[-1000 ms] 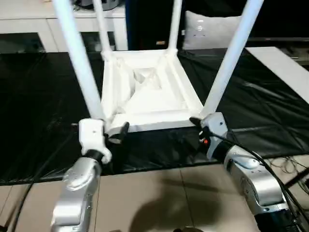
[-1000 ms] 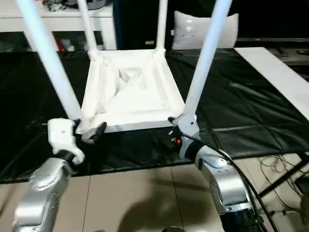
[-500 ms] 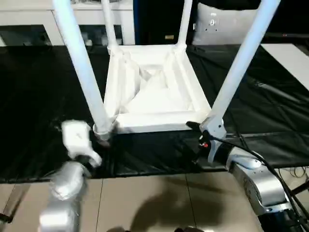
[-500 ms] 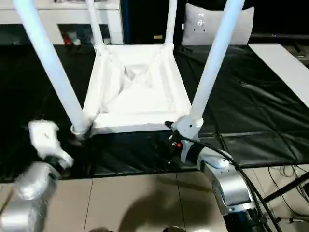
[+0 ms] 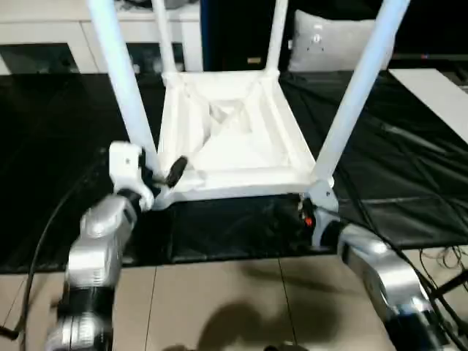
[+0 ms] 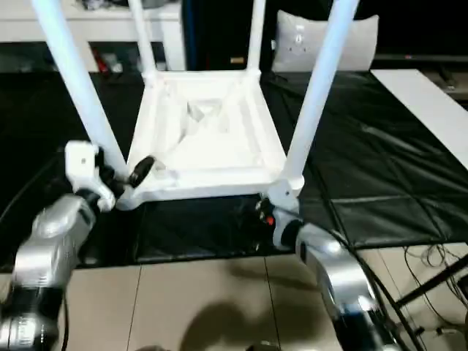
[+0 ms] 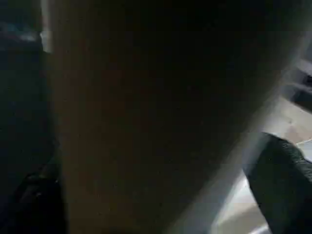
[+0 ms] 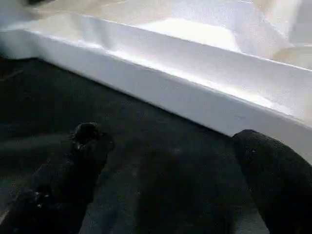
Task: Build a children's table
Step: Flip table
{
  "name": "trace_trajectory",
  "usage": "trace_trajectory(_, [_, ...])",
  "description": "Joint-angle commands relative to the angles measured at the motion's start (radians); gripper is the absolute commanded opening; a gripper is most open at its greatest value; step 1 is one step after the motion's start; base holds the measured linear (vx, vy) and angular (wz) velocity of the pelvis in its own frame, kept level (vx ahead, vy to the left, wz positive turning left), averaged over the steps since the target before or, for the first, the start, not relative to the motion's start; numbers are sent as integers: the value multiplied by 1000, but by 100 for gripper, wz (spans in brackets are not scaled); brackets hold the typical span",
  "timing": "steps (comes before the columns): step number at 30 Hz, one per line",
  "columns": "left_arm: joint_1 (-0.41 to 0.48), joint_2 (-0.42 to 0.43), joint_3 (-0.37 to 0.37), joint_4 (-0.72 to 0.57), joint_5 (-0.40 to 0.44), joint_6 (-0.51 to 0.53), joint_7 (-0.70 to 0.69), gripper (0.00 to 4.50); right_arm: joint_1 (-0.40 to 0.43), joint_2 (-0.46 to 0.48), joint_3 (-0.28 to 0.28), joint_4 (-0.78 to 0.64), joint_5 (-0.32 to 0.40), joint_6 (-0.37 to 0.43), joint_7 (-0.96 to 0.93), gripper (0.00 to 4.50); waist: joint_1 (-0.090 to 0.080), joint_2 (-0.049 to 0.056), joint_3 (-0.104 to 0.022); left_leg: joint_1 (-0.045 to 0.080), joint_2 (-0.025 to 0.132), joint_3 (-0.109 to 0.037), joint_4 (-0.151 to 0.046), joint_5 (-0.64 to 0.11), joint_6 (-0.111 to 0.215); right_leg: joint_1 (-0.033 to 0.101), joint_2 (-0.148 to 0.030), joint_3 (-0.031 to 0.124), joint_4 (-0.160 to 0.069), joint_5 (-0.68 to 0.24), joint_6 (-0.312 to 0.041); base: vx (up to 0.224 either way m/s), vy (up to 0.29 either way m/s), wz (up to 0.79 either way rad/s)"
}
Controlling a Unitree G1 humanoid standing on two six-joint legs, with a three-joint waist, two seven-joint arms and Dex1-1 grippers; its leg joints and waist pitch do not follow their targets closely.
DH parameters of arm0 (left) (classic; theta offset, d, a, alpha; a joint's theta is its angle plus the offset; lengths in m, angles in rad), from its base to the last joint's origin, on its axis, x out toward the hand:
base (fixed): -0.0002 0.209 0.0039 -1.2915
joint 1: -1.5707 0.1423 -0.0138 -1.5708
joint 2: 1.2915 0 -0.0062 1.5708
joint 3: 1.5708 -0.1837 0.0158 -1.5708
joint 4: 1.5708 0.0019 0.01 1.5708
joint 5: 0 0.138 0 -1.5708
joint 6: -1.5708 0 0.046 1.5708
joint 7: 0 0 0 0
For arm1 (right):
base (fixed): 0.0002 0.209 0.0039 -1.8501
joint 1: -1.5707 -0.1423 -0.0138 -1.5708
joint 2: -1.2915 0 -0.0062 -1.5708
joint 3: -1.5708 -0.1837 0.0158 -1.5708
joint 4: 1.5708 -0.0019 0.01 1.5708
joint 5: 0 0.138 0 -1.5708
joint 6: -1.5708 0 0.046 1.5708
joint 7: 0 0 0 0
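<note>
Black mat [image 5: 58, 146], upturned children's table [image 5: 230, 139], near-left leg [image 5: 128, 88] between left jaws

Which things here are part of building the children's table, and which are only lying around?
Part of the job:
- table top, upside down on the black mat
- four legs standing in its corners, e.g. near-left leg
- left gripper
- right gripper

Lying about:
- grey cushion
- white cabinet
- cables

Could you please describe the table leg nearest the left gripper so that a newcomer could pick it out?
On the black mat lies the upside-down white table, four legs pointing up. The leg rises from its near left corner, between the left gripper's open fingers.
</note>
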Motion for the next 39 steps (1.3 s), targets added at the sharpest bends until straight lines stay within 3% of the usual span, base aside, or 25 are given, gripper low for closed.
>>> trace_trajectory(1, [-23, 7, -1, 38, -16, -6, -49, 449, -15, 5, -20, 10, 1, 20, -24, 450, 5, 0, -67, 9, 61, -27, -92, -140, 21, 44, -77, 64, -71, -256, -203, 0, 0, 0])
trace_trajectory(2, [-67, 19, -2, 107, -39, -6, -138, 449, -33, 13, -37, 34, 7, 32, -43, 450, 6, -11, -66, 6, 62, -25, -92, -115, 30, 45, -76, 65, -71, -232, -205, 0, 0, 0])
trace_trajectory(3, [-71, 21, -3, 114, -41, -6, -146, 449, -35, 13, -38, 37, 7, 33, -45, 450, 12, -3, -71, 8, 65, -26, -92, -92, 30, 46, -77, 64, -60, -196, -217, 0, 0, 0])
trace_trajectory(5, [-104, 35, -15, 169, -57, -5, -235, 449, -50, 15, -44, 61, 7, 35, -57, 450, 14, -6, -69, 9, 65, -24, -91, -80, 33, 45, -77, 64, -58, -176, -223, 0, 0, 0])
trace_trajectory(6, [-114, 47, -35, 174, -75, 24, -319, 449, -63, 14, -52, 84, 3, 36, -72, 450, 19, -9, -71, 12, 66, -21, -91, -63, 34, 46, -80, 65, -56, -155, -232, 0, 0, 0])
trace_trajectory(7, [-127, 64, -68, 180, -102, 68, -457, 449, -83, 12, -69, 126, -5, 42, -101, 450, 20, -5, -72, 11, 64, -20, -92, -47, 32, 46, -79, 64, -50, -144, -240, 0, 0, 0])
trace_trajectory(10, [-132, 70, -127, 183, -78, 64, -527, 449, -87, -1, -82, 143, -12, 35, -111, 450, 23, 0, -68, 14, 67, -17, -93, -75, 16, 44, -81, 66, -53, -157, -250, 0, 0, 0])
trace_trajectory(11, [-132, 70, -127, 183, -78, 64, -527, 449, -87, -1, -82, 143, -12, 35, -111, 450, 24, -3, -68, 13, 68, -17, -93, -79, 15, 47, -82, 67, -52, -151, -250, 0, 0, 0])
trace_trajectory(13, [-135, 58, -135, 204, -49, 23, -495, 449, -77, -4, -81, 122, -10, 28, -101, 450, 23, -7, -69, 7, 69, -18, -93, -81, 22, 54, -87, 68, -52, -144, -251, 0, 0, 0])
trace_trajectory(15, [-131, 46, -138, 220, -14, -22, -432, 449, -62, -4, -74, 90, -4, 12, -78, 450, 21, 1, -68, 3, 68, -21, -92, -96, 26, 59, -88, 67, -58, -162, -241, 0, 0, 0])
trace_trajectory(18, [-106, 37, -141, 211, 39, -57, -325, 449, -34, -7, -58, 39, 4, -2, -52, 450, 20, -5, -67, 5, 70, -21, -94, -128, 26, 58, -87, 67, -67, -221, -215, 0, 0, 0])
trace_trajectory(20, [-83, 30, -131, 176, 26, -46, -313, 449, -19, -8, -54, 15, 17, -9, -33, 450, 21, -6, -65, 5, 72, -23, -97, -133, 24, 57, -87, 67, -69, -248, -208, 0, 0, 0])
trace_trajectory(22, [-54, 23, -120, 134, 19, -38, -290, 449, -3, -11, -51, -10, 26, -19, -18, 450, 21, -3, -64, 5, 75, -23, -98, -142, 23, 55, -87, 67, -70, -256, -212, 0, 0, 0])
trace_trajectory(24, [44, -10, -85, -7, 26, -21, -162, 449, 49, -30, -40, -87, 41, -37, 26, 450, 21, 0, -66, 3, 82, -25, -99, -141, 24, 56, -85, 67, -62, -214, -222, 0, 0, 0])
trace_trajectory(26, [98, -31, -68, -86, 33, -2, -101, 449, 70, -36, -36, -119, 47, -40, 40, 450, 20, -2, -66, 3, 84, -24, -99, -147, 32, 56, -84, 66, -62, -196, -231, 0, 0, 0])
trace_trajectory(28, [152, -59, -51, -161, 41, 7, -24, 414, 88, -36, -35, -153, 55, -38, 54, 450, 19, -10, -64, -1, 78, -21, -98, -139, 47, 55, -80, 66, -68, -208, -226, 0, 0, 0])
trace_trajectory(29, [169, -71, -42, -186, 44, 11, 8, 414, 94, -34, -34, -164, 57, -39, 57, 450, 18, -8, -61, -2, 76, -22, -99, -151, 52, 53, -80, 65, -72, -247, -218, 0, 0, 0])
trace_trajectory(31, [192, -118, -9, -230, 42, 5, 111, 383, 105, -17, -20, -199, 67, -53, 66, 450, 18, -16, -56, -2, 73, -22, -100, -189, 47, 50, -81, 64, -86, -370, -177, 0, 0, 0])
trace_trajectory(32, [193, -122, -7, -233, 43, 4, 120, 373, 106, -15, -19, -202, 68, -54, 67, 450, 18, -16, -56, -2, 73, -22, -100, -189, 47, 50, -81, 64, -86, -370, -177, 0, 0, 0])
trace_trajectory(33, [190, -142, -3, -243, 42, 0, 156, 368, 110, -2, -10, -214, 79, -63, 75, 450, 14, -32, -54, -3, 73, -23, -101, -203, 43, 46, -79, 63, -96, -429, -141, 0, 0, 0])
trace_trajectory(34, [187, -150, -10, -246, 47, -1, 168, 364, 113, 3, 0, -218, 74, -74, 74, 450, 18, -24, -52, 0, 73, -26, -102, -215, 36, 42, -81, 62, -99, -475, -120, 0, 0, 0])
trace_trajectory(37, [201, -166, -30, -285, 66, 13, 207, 328, 123, 5, 27, -233, 66, -87, 86, 450, 15, -25, -53, 0, 75, -30, -106, -216, 23, 40, -78, 62, -99, -454, -101, 0, 0, 0])
trace_trajectory(39, [210, -171, -33, -303, 75, 23, 225, 321, 126, 6, 30, -237, 64, -89, 88, 450, 14, -25, -56, -3, 78, -32, -108, -197, 24, 44, -77, 63, -91, -388, -116, 0, 0, 0])
